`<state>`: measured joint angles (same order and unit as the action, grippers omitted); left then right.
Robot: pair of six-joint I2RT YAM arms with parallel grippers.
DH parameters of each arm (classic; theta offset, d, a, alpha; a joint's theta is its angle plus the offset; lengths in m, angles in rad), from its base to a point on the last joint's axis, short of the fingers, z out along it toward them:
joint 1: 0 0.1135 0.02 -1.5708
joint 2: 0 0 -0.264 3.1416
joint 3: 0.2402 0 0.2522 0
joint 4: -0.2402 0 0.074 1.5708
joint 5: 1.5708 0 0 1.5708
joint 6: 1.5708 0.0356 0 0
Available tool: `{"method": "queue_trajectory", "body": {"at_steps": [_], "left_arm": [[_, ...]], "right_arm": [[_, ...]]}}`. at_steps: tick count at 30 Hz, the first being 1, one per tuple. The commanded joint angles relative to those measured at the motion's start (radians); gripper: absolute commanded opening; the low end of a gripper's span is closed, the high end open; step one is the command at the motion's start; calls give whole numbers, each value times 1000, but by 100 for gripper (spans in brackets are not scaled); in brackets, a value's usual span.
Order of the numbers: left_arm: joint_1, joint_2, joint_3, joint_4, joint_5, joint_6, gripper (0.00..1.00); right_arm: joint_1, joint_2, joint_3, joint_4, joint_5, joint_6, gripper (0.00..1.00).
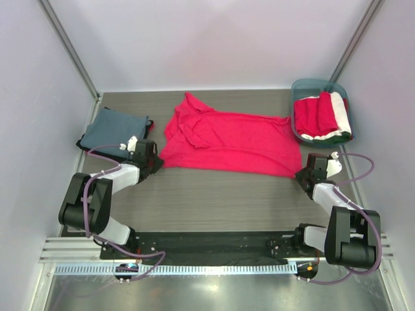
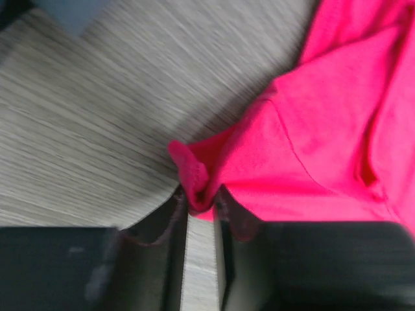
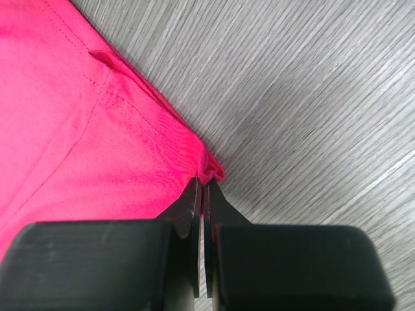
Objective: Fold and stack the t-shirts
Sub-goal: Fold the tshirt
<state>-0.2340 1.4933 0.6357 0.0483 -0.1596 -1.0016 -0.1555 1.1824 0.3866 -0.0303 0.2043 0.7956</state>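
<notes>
A crimson-red t-shirt (image 1: 227,139) lies spread across the middle of the table, its collar to the left. My left gripper (image 1: 157,163) is closing on the shirt's near left corner; the left wrist view shows a bunched fold of red cloth (image 2: 198,184) between the fingertips. My right gripper (image 1: 302,173) is shut on the shirt's near right corner, and the hem corner (image 3: 209,170) is nipped between the tips. A slate blue-grey t-shirt (image 1: 111,131) lies folded at the far left.
A teal plastic tub (image 1: 320,88) at the far right holds folded red and white shirts (image 1: 322,116). Pale walls close in the table on three sides. Bare wood-grain tabletop (image 1: 220,201) lies between the shirt and the arm bases.
</notes>
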Motion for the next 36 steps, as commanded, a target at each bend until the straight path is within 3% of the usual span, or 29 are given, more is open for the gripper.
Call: {"method": "queue_trajectory", "body": {"at_steps": [1,4,7,10,14,15,19,29,36], "left_arm": [[-1,25,30,36,-121,11,17],[-2,21,25,18,-161,34,0],[-2,-16,22,-17,-196,49,0],[-2,-54,16,-45,-244,57,4],[-2,-80,6,-94,-252,49,17],[-1,-87,-8,-96,-247,44,30],[-1,-142,-42,-76,-207,31,45],[2,-215,-41,-142,-232,29,45],[-7,-275,-102,-65,-57,-37,43]], "right_arm": [[-12,-21,-9,24,3,-10,1],[-15,-30,-12,24,4,-10,1],[-18,-36,-14,24,4,-9,1],[-24,-49,-15,24,7,-9,1],[-36,-82,-18,-8,6,-4,1],[-36,-90,-20,-14,1,-6,1],[-36,-112,-29,-17,-13,-4,1],[-36,-95,-22,-16,-14,-10,1],[-35,-84,-26,0,-19,-9,1]]}}
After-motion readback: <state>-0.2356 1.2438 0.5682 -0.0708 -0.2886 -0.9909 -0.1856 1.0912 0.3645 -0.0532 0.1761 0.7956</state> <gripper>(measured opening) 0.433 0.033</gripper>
